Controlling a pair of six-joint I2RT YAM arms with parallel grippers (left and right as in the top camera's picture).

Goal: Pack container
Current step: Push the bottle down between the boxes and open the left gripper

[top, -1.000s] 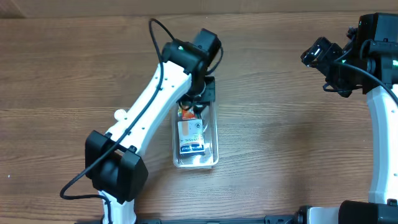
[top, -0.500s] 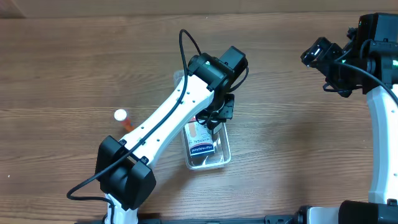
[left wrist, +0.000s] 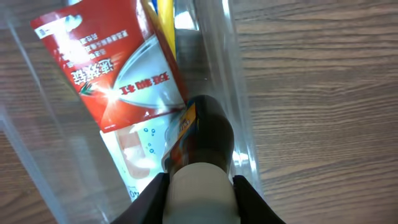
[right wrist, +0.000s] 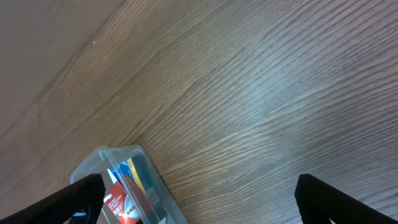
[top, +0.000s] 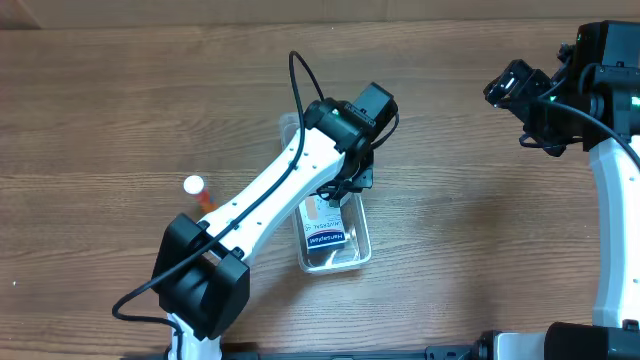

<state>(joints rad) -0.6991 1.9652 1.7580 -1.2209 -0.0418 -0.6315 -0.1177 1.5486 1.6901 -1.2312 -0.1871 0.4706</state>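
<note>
The wooden table (top: 470,230) fills the overhead view edge to edge. The white left arm (top: 270,190) sweeps up from the bottom left to the middle of the frame, and its left gripper (top: 345,185) hangs right over the container (top: 365,250). That clear, long bin lies just left of centre, running from upper left to lower right. Over at the right edge the right arm (top: 610,200) rises along the frame, well apart from the bin. In the right wrist view the right gripper (right wrist: 199,186) has its fingers (right wrist: 87,193) spread wide with nothing between them, bare wood below and one corner of the bin in the lower left. Now the left wrist view: inside the bin lies a red packet (left wrist: 118,68) printed with white characters, tilted, with a yellow item (left wrist: 163,25) beside it at the top of the frame. At the bin's lower end in the overhead view sits a white box with a blue label (top: 325,238). At the bottom centre of the left wrist view the two dark fingers (left wrist: 152,199) are clenched on a white cylinder with a dark rounded end (left wrist: 208,134), its tip down in the bin against the packet's lower corner. Smallest of all, a little orange tube with a white cap (top: 197,190) lies on the wood left of the arm, apart from the bin.
</note>
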